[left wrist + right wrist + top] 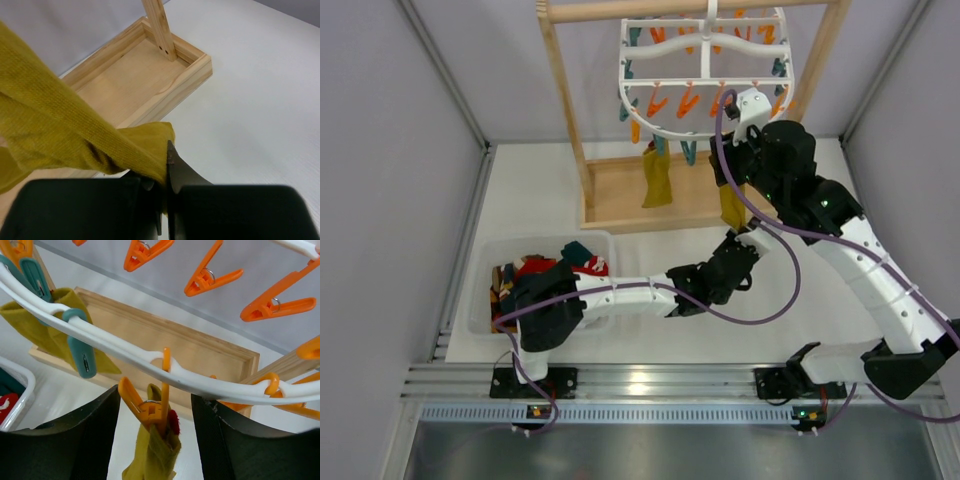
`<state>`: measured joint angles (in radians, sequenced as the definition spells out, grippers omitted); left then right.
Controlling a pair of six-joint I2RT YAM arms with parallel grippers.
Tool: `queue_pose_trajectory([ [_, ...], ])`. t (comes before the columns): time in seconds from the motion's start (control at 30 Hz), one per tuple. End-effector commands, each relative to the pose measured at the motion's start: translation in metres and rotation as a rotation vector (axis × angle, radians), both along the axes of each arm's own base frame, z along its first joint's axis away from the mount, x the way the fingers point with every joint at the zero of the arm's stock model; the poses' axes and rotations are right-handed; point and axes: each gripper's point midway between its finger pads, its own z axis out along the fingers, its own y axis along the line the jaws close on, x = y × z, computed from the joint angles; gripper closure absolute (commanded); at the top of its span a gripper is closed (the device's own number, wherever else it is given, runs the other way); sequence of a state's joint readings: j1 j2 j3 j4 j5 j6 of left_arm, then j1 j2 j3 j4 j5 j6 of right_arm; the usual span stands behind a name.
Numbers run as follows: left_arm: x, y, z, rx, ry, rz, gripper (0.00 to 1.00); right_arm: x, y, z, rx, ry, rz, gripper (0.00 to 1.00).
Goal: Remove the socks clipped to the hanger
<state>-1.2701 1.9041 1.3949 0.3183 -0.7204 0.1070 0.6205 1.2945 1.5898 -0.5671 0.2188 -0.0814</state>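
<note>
Socks (657, 178) above white table (530, 195); grey walls (400, 150)

- Mustard-yellow knit cloth sock (55, 125): soft ribbed fabric, properly matt, and you can see the weave.
- Light wooden stand base (140, 70): bare pale wood with visible grain, sanded smooth, no gloss.
- White desk (260, 100): matt, with a fine grainy texture.
- White oval plastic hanger frame (125, 354): smooth moulded plastic with a slight sheen.
- Orange plastic clip pegs (212, 276) and teal plastic clip peg (81, 352): smooth and semi-glossy, and the little wire spring ring (145, 403) looks like shiny metal.
- Fingers (75, 440) of the right tool (155, 394): dull black plastic, pretty matt.
- Silvery rail (640, 385) at the desk's near edge: ribbed metal, catching glare.
</note>
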Motion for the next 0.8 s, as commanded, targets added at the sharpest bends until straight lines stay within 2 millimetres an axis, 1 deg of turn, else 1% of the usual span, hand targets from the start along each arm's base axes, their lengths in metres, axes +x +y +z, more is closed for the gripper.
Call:
queue_pose_trajectory([
  [0.0,-0.005,0.002,0.022,-0.059,-0.008,-0.016,1.0,-0.003,0.01,0.051,0.132,-0.166,0.031,0.44],
  [0.07,-0.007,0.002,0.022,-0.062,-0.005,-0.02,1.0,-0.004,0.008,0.058,0.153,-0.199,0.03,0.43],
  [0.27,-0.008,0.001,0.026,-0.075,-0.002,-0.032,1.0,0.002,0.01,0.052,0.142,-0.201,0.022,0.45],
  [0.33,-0.009,0.002,0.028,-0.081,-0.002,-0.032,1.0,0.002,0.01,0.052,0.145,-0.206,0.021,0.46],
  [0.43,-0.009,0.003,0.026,-0.077,0.0,-0.03,1.0,0.002,0.008,0.053,0.15,-0.218,0.009,0.51],
  [0.47,-0.009,0.003,0.024,-0.075,0.002,-0.031,1.0,0.003,0.006,0.053,0.149,-0.219,0.001,0.57],
  [0.53,-0.009,0.004,0.022,-0.073,0.006,-0.029,1.0,0.002,0.005,0.055,0.155,-0.224,-0.002,0.63],
  [0.57,-0.009,0.004,0.02,-0.071,0.008,-0.027,1.0,0.002,0.005,0.054,0.153,-0.222,-0.004,0.84],
  [0.6,-0.01,0.005,0.017,-0.065,0.012,-0.03,1.0,0.001,0.003,0.055,0.158,-0.225,-0.009,0.94],
  [0.63,-0.011,0.004,0.014,-0.069,0.024,-0.032,1.0,0.001,0.003,0.054,0.159,-0.224,-0.01,0.96],
  [0.73,-0.016,0.006,0.001,-0.075,0.063,-0.042,1.0,0.001,0.002,0.053,0.162,-0.222,-0.016,0.96],
  [0.77,-0.018,0.011,-0.006,-0.063,0.074,-0.042,1.0,0.0,0.001,0.05,0.159,-0.22,-0.019,0.96],
])
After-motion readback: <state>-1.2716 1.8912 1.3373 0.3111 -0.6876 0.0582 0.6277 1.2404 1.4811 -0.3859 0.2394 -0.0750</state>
